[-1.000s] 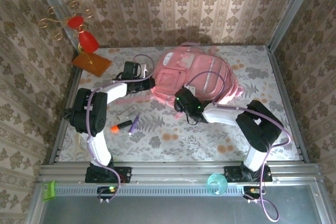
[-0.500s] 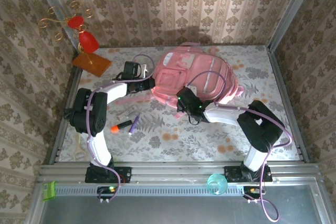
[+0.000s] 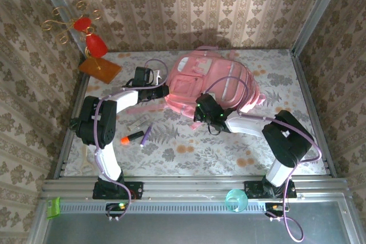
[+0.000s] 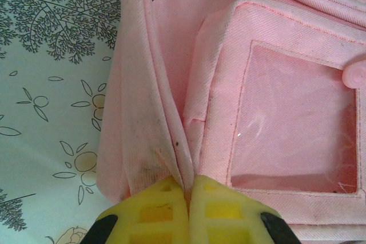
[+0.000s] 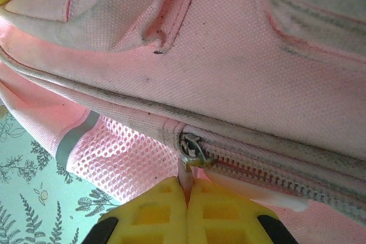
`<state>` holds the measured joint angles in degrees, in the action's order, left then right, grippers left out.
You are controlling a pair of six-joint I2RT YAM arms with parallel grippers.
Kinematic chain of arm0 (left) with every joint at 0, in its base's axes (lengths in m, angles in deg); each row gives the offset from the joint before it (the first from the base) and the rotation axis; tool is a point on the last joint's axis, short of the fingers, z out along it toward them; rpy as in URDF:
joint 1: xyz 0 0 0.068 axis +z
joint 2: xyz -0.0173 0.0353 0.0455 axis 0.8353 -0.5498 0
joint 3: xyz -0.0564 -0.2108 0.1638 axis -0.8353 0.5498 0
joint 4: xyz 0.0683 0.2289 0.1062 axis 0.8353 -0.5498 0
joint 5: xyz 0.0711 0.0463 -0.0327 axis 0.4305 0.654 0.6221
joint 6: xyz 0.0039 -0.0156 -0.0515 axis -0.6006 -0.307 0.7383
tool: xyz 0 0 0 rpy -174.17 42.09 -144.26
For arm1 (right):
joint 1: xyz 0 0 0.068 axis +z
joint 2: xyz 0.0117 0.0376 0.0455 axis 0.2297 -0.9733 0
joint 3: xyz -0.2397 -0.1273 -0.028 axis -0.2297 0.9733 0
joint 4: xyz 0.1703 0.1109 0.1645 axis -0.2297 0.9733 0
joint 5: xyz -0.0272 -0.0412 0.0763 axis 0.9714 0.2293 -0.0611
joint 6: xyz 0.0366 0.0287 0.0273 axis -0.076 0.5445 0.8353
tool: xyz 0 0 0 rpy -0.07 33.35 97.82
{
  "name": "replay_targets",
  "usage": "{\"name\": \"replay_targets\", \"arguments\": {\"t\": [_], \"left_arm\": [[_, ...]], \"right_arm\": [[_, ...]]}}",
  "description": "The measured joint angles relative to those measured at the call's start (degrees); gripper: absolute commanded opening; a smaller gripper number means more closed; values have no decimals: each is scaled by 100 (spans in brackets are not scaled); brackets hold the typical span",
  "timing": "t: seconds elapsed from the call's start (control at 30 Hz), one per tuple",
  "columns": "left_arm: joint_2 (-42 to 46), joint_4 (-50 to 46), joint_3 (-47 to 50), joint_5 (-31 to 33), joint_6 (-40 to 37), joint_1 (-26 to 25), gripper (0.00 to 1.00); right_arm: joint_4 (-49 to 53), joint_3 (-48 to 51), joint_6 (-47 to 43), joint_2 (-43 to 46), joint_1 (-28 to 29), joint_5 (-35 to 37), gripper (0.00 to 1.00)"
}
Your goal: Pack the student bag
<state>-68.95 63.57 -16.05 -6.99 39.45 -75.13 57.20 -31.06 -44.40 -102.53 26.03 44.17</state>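
Pinched zipper pull (image 5: 189, 156) in right gripper (image 5: 187, 197), student bag's (image 4: 289, 112) fold in left gripper (image 4: 188, 190); needed straight tug along teeth (image 5: 260, 176).

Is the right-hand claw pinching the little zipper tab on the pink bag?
Yes, the right gripper is shut on the pale pull tab hanging below the zipper slider of the student bag.

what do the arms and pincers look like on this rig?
Same build: left arm and right arm have white links, black joint housings, a purple cable looping along each. The left pincer and right pincer have yellow plastic fingers with square grid recesses, black at the base.
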Motion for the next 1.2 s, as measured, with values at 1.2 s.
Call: {"name": "replay_targets", "arguments": {"t": [1.2], "left_arm": [[249,-238,177,155,-238,166,10]], "right_arm": [[1019,977,-682,1880,-1045,-1102,0]]}}
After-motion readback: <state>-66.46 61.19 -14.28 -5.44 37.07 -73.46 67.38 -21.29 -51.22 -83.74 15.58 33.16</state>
